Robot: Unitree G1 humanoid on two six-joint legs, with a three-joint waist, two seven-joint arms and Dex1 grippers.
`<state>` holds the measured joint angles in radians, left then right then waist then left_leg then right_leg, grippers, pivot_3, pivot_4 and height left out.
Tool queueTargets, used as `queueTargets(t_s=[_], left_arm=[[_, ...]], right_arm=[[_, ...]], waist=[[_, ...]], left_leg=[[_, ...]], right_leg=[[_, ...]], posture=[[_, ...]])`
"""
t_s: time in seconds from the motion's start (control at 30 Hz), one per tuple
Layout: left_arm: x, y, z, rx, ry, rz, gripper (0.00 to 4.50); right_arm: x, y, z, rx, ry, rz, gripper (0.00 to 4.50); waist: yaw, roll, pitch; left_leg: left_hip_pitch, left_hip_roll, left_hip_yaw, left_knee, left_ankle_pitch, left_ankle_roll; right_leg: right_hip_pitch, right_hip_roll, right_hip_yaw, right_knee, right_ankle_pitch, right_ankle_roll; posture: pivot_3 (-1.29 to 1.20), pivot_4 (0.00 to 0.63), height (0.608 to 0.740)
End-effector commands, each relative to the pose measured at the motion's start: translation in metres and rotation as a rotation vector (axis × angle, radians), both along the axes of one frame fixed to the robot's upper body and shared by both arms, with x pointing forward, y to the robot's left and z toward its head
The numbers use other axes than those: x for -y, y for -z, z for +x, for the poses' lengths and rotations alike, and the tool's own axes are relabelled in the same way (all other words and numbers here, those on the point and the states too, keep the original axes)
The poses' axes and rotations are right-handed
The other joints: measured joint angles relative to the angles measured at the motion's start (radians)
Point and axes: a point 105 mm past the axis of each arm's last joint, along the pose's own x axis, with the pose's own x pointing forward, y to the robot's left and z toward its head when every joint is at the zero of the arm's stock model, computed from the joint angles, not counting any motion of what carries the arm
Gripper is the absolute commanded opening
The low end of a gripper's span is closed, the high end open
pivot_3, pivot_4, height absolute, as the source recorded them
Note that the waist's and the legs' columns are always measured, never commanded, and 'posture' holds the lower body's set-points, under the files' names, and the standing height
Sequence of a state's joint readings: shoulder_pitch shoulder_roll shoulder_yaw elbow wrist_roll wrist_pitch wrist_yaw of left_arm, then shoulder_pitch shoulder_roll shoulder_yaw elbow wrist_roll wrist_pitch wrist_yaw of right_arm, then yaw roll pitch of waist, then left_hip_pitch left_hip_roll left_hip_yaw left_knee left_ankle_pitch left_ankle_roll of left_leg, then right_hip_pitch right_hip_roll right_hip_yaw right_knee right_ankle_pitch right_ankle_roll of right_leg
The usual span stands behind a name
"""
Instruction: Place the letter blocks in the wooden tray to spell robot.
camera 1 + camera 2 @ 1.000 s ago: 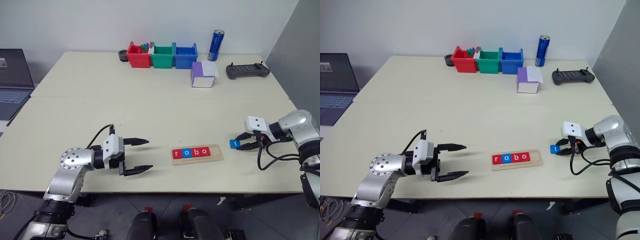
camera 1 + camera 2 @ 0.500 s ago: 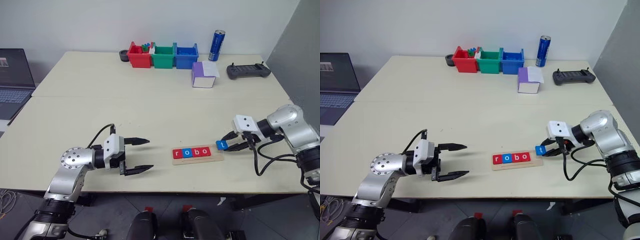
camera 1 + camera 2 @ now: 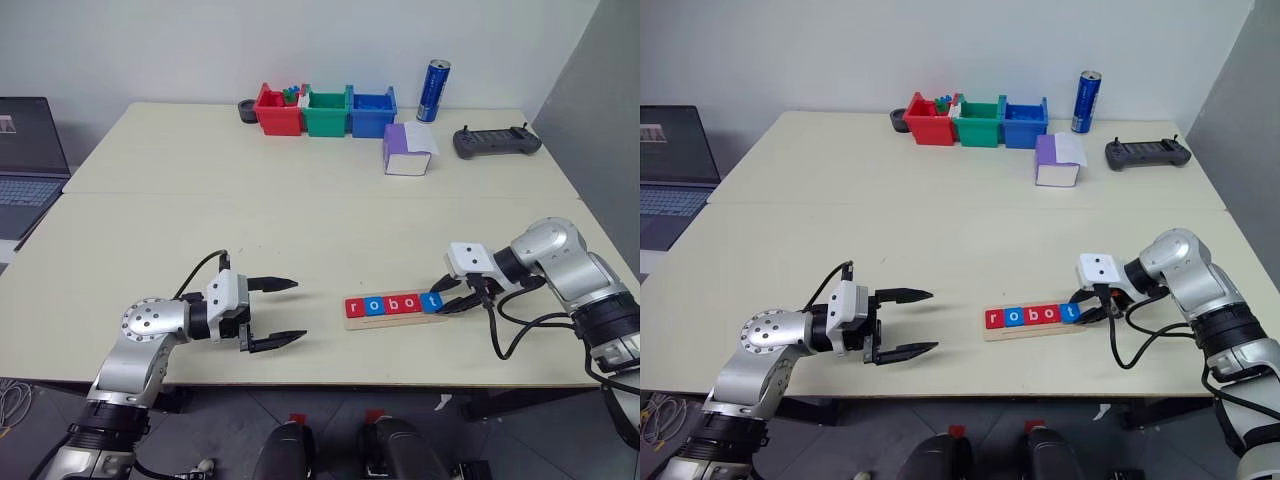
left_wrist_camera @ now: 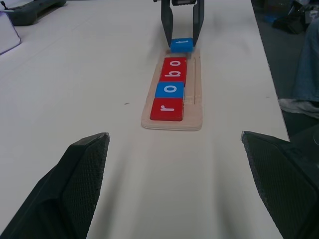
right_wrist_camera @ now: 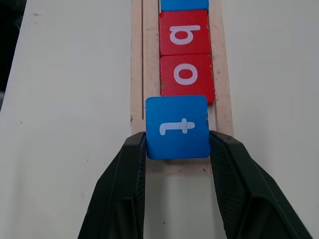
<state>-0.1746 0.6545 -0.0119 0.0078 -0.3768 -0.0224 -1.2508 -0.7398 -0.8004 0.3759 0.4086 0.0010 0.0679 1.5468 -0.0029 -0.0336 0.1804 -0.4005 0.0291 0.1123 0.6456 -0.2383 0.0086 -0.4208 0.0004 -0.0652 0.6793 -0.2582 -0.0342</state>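
On the left, my left gripper (image 3: 272, 314) hangs released, its ribbed black fingers spread wide and level over bare table, unmoved. Right of it, the wooden tray (image 3: 395, 319), a pale, flat grooved strip, carries red r (image 4: 167, 109), blue o (image 4: 170, 90), red b (image 4: 172, 74) and red o (image 4: 175, 62) tiles, smooth matte squares set edge to edge. Over the last second my right gripper (image 5: 178, 149) has carried the blue t tile (image 5: 177, 127), pinched by its side edges, leftward from the open table to the tray's right end. It now overlaps the last empty slot, so I judge only lowering and letting go remain.
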Motion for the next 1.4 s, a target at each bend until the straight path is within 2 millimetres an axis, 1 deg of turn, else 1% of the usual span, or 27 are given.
queueTargets(t_s=[0.03,0.2,0.5,0.97,1.17,1.4], left_arm=[[-0.001,-0.011,0.000,0.047,0.000,-0.002,4.50],[-0.002,-0.011,0.000,0.050,-0.004,0.002,4.50],[-0.002,-0.012,0.001,0.055,-0.005,0.007,4.50],[-0.001,-0.012,0.001,0.055,0.002,0.008,4.50],[0.000,-0.012,0.001,0.054,0.007,0.008,4.50],[0.000,-0.012,0.001,0.053,0.008,0.006,4.50]], right_arm=[[0.001,-0.011,0.005,0.033,-0.020,-0.010,1.46],[-0.001,-0.010,0.009,0.040,-0.015,-0.009,1.46],[-0.003,-0.008,0.011,0.049,-0.018,-0.016,1.46],[-0.007,-0.009,0.009,0.050,-0.027,-0.016,1.46],[-0.012,-0.013,0.009,0.045,-0.025,0.006,1.46],[-0.012,-0.012,0.008,0.044,-0.024,-0.006,1.46]], waist=[[0.000,0.000,0.000],[-0.001,0.000,0.000],[0.000,0.000,0.000],[-0.001,0.000,0.000],[-0.001,0.000,0.000],[-0.001,0.000,0.000]], left_leg=[[0.000,0.000,0.000,0.000,0.000,0.000],[0.000,0.000,0.000,0.000,0.000,0.000],[0.000,0.000,0.000,0.000,0.000,0.000],[0.000,0.000,0.000,0.000,0.000,0.000],[0.000,0.000,0.000,0.000,0.000,0.000],[0.000,0.000,0.000,0.000,0.000,0.000]], right_leg=[[0.000,0.000,0.000,0.000,0.000,0.000],[0.000,0.000,0.000,0.000,0.000,0.000],[0.000,0.000,0.000,0.000,0.000,0.000],[0.000,0.000,0.000,0.000,0.000,0.000],[0.000,0.000,0.000,0.000,0.000,0.000],[0.000,0.000,0.000,0.000,0.000,0.000]], posture=[[0.00,0.150,0.740],[0.00,0.150,0.740],[0.00,0.150,0.740],[0.00,0.150,0.740],[0.00,0.150,0.740],[0.00,0.150,0.740]])
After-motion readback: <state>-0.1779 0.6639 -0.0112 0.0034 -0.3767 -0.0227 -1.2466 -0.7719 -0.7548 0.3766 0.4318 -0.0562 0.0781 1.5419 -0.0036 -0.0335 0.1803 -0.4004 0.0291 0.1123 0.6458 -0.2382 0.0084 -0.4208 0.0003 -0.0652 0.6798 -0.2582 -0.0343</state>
